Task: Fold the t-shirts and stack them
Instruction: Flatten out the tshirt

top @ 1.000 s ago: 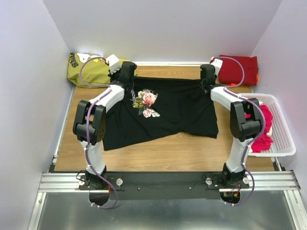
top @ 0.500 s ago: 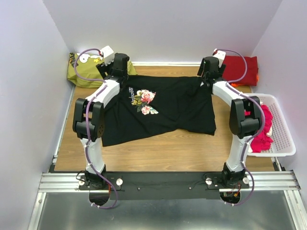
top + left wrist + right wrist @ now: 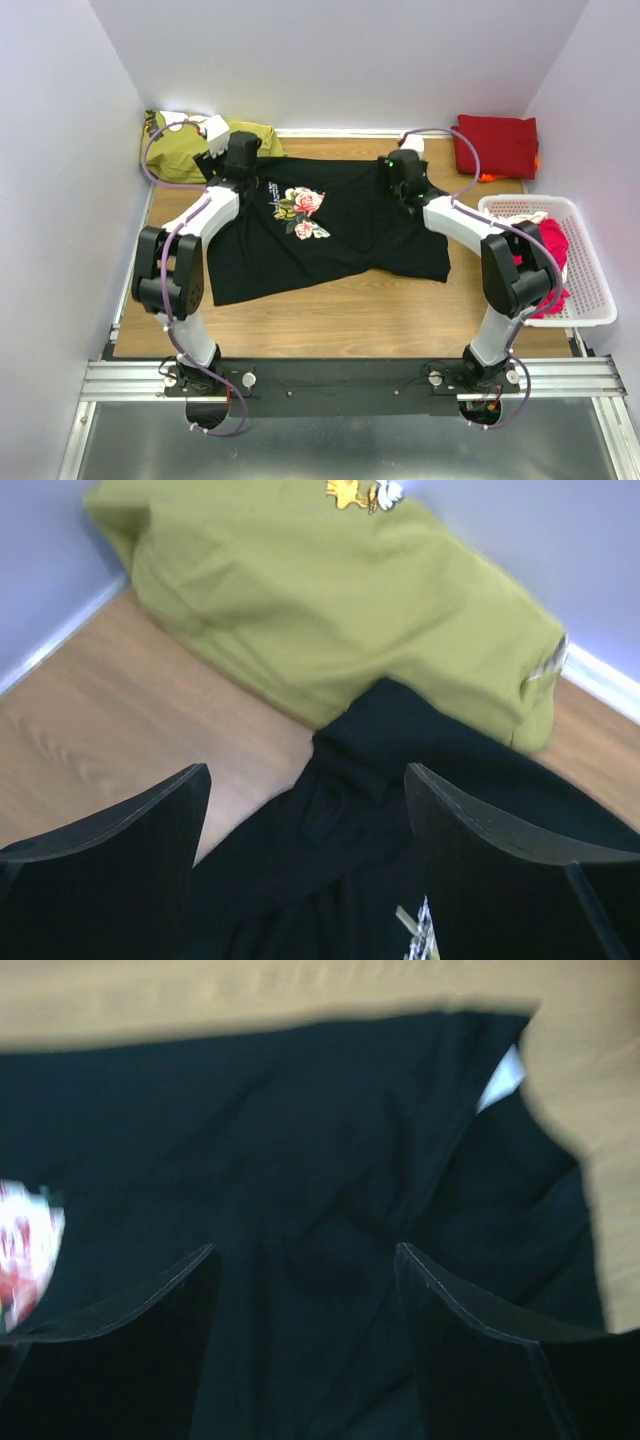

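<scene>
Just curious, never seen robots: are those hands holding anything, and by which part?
Nothing. Both the left hand and right hand hang open over the black cloth t-shirt.

Nothing legible shows anywhere. The black t-shirt (image 3: pixel 345 235) bears a flower print (image 3: pixel 303 212), and the tiny pale marks (image 3: pixel 275 197) on its left are too small to read.

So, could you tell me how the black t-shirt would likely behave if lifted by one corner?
Probably floppy: the black t-shirt lies flat with soft creases and a wavy hem, so it would likely drape rather than hold shape. It looks thin, so probably light. Pushed across the wooden table, it would likely bunch.
</scene>
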### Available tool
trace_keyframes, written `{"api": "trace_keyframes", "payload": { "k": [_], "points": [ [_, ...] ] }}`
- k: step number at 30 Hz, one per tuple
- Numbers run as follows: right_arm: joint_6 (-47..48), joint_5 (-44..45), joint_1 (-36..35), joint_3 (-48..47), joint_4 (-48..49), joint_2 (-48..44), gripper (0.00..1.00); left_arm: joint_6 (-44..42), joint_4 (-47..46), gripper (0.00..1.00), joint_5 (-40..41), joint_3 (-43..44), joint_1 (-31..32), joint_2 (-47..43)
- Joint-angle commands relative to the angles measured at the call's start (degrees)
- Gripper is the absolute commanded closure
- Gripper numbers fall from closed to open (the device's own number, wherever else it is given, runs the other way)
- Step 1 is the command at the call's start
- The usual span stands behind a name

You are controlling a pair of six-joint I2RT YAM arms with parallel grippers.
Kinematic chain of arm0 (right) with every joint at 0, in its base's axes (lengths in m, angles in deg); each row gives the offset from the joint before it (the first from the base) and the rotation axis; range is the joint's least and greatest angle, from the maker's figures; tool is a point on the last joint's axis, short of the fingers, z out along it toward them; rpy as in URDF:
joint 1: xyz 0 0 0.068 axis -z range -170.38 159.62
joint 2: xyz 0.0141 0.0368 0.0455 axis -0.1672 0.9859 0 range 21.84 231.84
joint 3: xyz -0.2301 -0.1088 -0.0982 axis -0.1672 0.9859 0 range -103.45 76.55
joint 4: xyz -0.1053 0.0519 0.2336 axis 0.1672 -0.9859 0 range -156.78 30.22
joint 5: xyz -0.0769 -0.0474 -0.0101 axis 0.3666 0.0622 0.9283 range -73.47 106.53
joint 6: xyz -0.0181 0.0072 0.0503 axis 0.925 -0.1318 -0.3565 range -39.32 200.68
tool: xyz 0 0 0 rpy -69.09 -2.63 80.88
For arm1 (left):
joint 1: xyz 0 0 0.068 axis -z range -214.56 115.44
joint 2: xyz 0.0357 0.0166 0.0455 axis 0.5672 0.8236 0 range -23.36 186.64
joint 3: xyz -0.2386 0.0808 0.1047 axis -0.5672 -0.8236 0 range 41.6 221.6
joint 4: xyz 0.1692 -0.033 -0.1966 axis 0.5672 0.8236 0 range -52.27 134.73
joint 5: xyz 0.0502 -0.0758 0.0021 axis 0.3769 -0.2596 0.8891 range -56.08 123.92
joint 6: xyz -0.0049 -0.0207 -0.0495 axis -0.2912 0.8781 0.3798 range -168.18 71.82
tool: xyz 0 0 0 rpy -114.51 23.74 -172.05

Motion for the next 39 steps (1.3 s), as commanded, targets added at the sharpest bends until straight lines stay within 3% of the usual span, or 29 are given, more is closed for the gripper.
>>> {"api": "trace_keyframes", "payload": {
  "k": [1,11,15,17,21,22,24,25,28,39],
  "points": [
    [-6.31,-4.94,-0.38,7.0,-5.29,-2.73,0.25,4.5,-0.34,0.17,-7.42,-10.45,1.4,-7.11],
    [-11.59,-5.65,-0.82,19.75,-8.02,-5.91,0.3,10.38,-1.31,0.25,-11.21,-28.03,9.83,-13.54],
    [-12.21,-5.12,-0.82,20.99,-8.37,-4.33,0.3,12.14,-1.31,0.25,-11.21,-31.12,11.95,-12.39],
    [-12.82,-4.51,-0.82,21.17,-8.46,-3.62,0.32,12.23,-1.05,0.32,-11.21,-31.39,12.12,-11.87],
    [-13.09,-4.24,-0.73,20.21,-8.81,-1.43,0.46,12.49,-0.35,0.34,-10.86,-31.74,12.3,-12.04],
    [-13.09,-4.42,-0.82,19.94,-8.9,-0.55,0.56,12.49,0.0,0.35,-10.6,-31.74,12.3,-12.04],
    [-13.09,-4.59,-0.73,19.41,-8.98,0.42,0.67,12.93,0.62,0.36,-10.16,-31.74,12.3,-12.21],
    [-12.91,-4.51,-0.82,18.45,-8.98,0.86,0.8,13.02,0.8,0.36,-10.07,-31.74,12.3,-12.39],
    [-11.86,-2.49,-0.82,15.39,-9.42,3.14,0.96,13.37,2.02,0.35,-10.15,-32.35,12.47,-13.97],
    [-6.59,5.06,-0.64,-6.4,-13.2,11.32,0.99,13.72,4.4,0.35,-10.51,-33.06,13.35,-18.72]
  ]
}}
